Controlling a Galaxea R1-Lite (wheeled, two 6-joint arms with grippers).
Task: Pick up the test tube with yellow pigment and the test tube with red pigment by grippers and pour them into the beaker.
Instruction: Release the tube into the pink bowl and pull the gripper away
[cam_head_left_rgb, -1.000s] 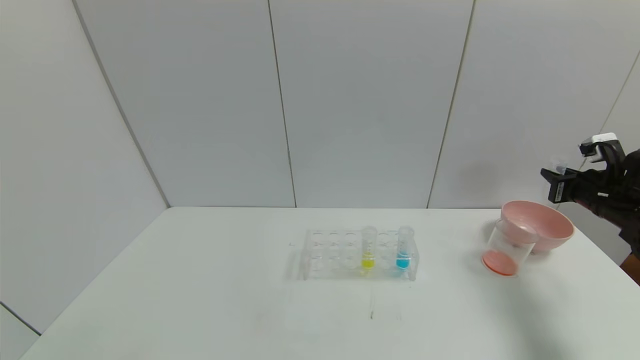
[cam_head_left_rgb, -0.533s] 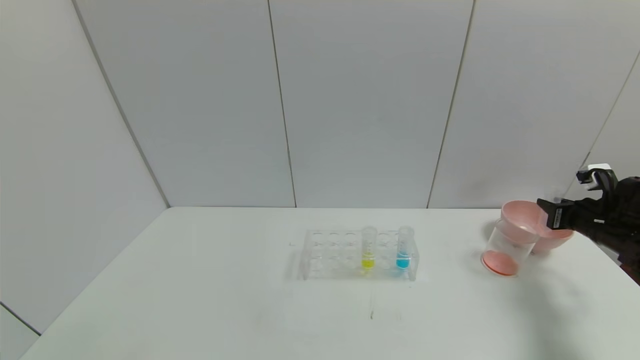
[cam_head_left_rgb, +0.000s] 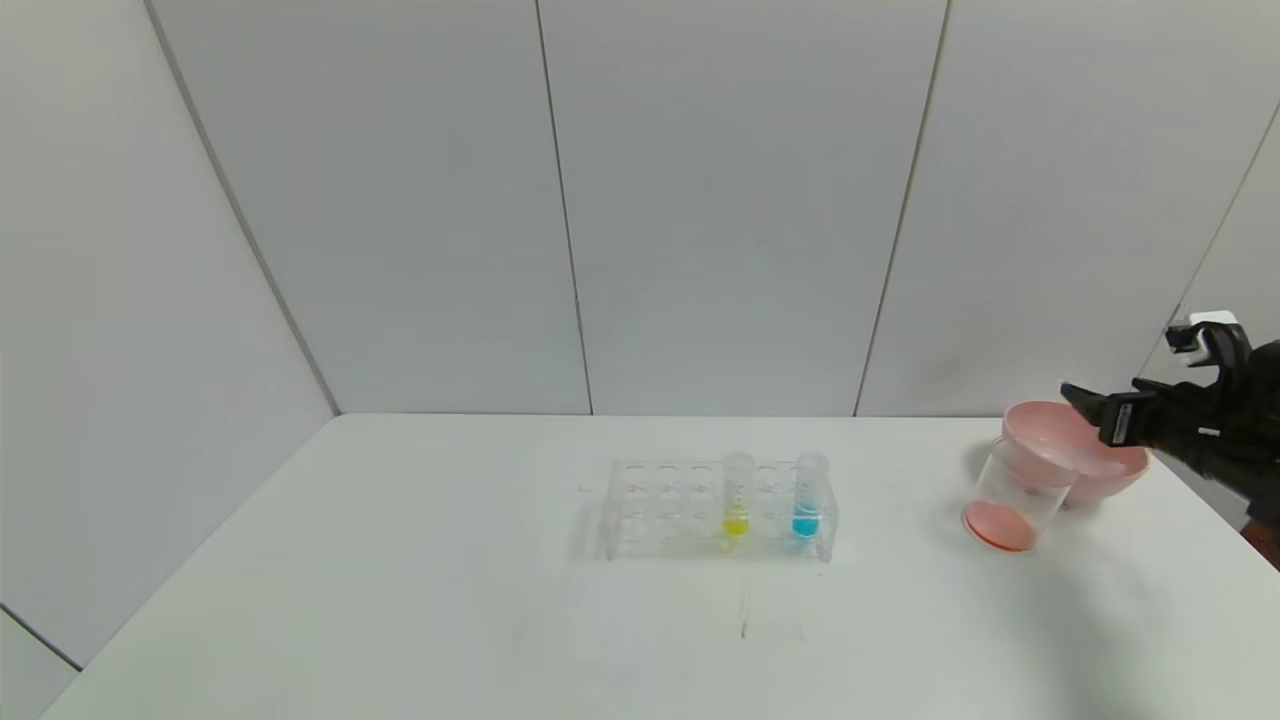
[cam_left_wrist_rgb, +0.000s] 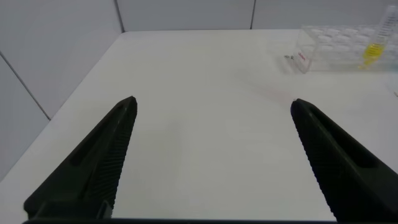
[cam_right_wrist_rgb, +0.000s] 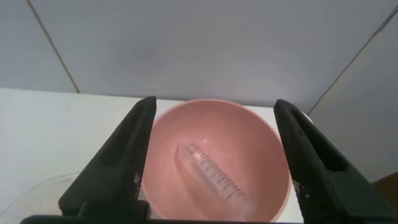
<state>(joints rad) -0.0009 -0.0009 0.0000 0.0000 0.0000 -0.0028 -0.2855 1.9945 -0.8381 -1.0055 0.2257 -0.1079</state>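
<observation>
- Hovering over the pink bowl (cam_head_left_rgb: 1105, 470) at the table's far right, the right gripper (cam_head_left_rgb: 1085, 400) has its fingers spread apart and holds nothing.
- An emptied clear test tube (cam_right_wrist_rgb: 210, 175) lies on its side inside the pink bowl, directly below that gripper; judging by the red liquid in the beaker (cam_head_left_rgb: 1012, 497), this is probably the test tube with red pigment, already poured.
- The beaker stands touching the bowl on its left side, with a red-orange layer at its bottom.
- The test tube with yellow pigment (cam_head_left_rgb: 737, 497) stands upright in the clear tube rack (cam_head_left_rgb: 660, 505) at the middle of the table, well apart from the beaker.
- The left gripper (cam_left_wrist_rgb: 211, 155) waits, fingers wide apart and empty, above the bare white table (cam_head_left_rgb: 400, 600), with the rack far off.
- To do the next step well, a gripper should close on the yellow tube's upper part and lift straight up, avoiding the neighbouring blue-liquid tube (cam_head_left_rgb: 808, 497).
- Counted: two tubes in the rack, one tube in the bowl, one beaker, one bowl, one rack, two grippers.
</observation>
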